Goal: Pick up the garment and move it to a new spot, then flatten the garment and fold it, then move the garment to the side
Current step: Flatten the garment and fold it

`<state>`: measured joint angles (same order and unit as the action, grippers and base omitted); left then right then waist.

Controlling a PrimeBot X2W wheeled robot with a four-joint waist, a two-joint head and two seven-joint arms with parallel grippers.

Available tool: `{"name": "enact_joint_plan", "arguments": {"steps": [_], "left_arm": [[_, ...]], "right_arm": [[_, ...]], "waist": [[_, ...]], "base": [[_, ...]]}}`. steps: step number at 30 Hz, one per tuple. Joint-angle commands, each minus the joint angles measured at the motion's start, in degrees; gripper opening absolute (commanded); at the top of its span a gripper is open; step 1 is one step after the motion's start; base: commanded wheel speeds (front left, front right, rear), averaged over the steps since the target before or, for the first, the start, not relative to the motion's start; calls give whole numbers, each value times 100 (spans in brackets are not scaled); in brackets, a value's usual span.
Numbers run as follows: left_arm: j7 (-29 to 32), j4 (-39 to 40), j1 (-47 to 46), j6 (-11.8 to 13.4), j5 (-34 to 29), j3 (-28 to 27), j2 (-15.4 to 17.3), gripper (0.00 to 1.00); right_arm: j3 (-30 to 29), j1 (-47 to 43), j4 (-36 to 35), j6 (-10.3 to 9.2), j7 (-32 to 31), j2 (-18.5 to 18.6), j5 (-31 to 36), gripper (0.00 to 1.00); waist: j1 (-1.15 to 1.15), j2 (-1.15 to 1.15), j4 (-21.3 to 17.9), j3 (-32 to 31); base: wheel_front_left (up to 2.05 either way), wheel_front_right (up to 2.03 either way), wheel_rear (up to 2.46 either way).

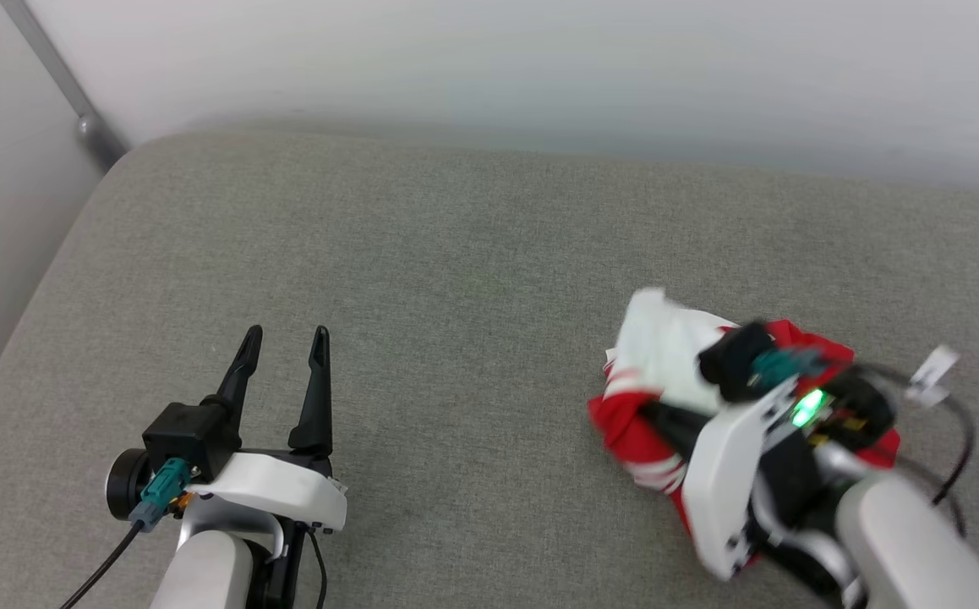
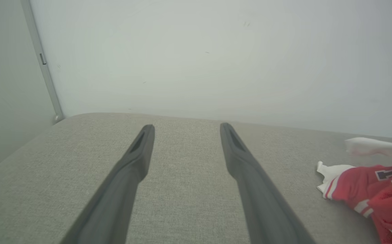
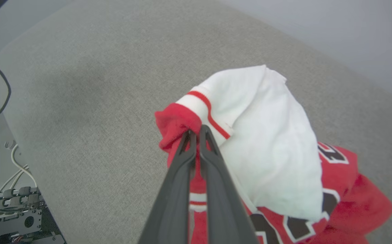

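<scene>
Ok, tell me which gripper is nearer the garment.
Right. The right gripper has its jaws shut on a red fold of the garment; the left gripper sits open, apart from it, off to its left over the grey cushion.

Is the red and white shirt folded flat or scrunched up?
Scrunched up. The red soft-fabric jersey with white sleeves lies bunched in a heap on the grey fabric surface, its black lettering partly hidden.

Grey fabric surface (image 1: 456,254); white wall (image 1: 540,68) behind; metal pole (image 1: 56,72)
</scene>
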<state>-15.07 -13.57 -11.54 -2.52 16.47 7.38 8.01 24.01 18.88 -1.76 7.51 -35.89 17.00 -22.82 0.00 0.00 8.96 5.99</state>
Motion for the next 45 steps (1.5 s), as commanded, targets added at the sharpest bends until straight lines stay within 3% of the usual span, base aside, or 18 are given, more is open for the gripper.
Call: {"name": "enact_joint_plan", "arguments": {"steps": [1,8,9,10,11,20,25,31,35,40,45], "left_arm": [[-14,-25,16,-22,-11,-15,-13,100],[-14,-83,6,-31,-25,-94,-9,100],[-14,-92,9,-28,-29,-106,-10,100],[-14,-100,10,-23,-33,-120,-12,100],[-14,-113,8,-24,-37,-124,-14,100],[-14,-257,109,-34,-64,-144,26,100],[-14,-309,212,-7,-77,-132,47,100],[11,-341,315,42,-41,-91,42,100],[67,-354,372,56,-35,-73,79,100],[131,-294,409,141,-32,-82,110,100],[277,-275,352,86,-47,35,121,100]], "right_arm": [[272,-210,77,-4,113,-13,-109,0],[1108,-724,537,-4,721,-54,-320,0],[1147,-768,582,-4,861,-72,-322,24],[1179,-795,625,-4,1013,-87,-322,73],[1190,-818,646,-4,1187,-108,-318,100],[833,-1049,359,-4,2599,-229,-256,100],[-113,-1274,256,-4,3168,-415,3,100],[-1813,-1559,271,-4,3483,-825,686,100],[-2562,-1769,102,-4,3514,-1037,1029,100],[-2970,-1988,-160,-4,3540,-1166,1222,100],[-2933,-2129,-332,-4,3581,-1229,1294,100]], "waist": [[0,0,-10,46],[0,0,-123,123],[0,0,-149,121],[0,0,-177,117],[0,0,-200,109],[0,0,-334,-179],[0,0,-356,-355],[0,0,-336,-497],[0,0,-349,-567],[0,0,-420,-614],[0,0,-546,-630]], "base": [[0,0,0],[0,0,0],[0,0,0],[0,0,0],[0,0,0],[0,0,0],[0,0,0],[0,0,0],[0,0,0],[0,0,0],[0,0,0]]}}
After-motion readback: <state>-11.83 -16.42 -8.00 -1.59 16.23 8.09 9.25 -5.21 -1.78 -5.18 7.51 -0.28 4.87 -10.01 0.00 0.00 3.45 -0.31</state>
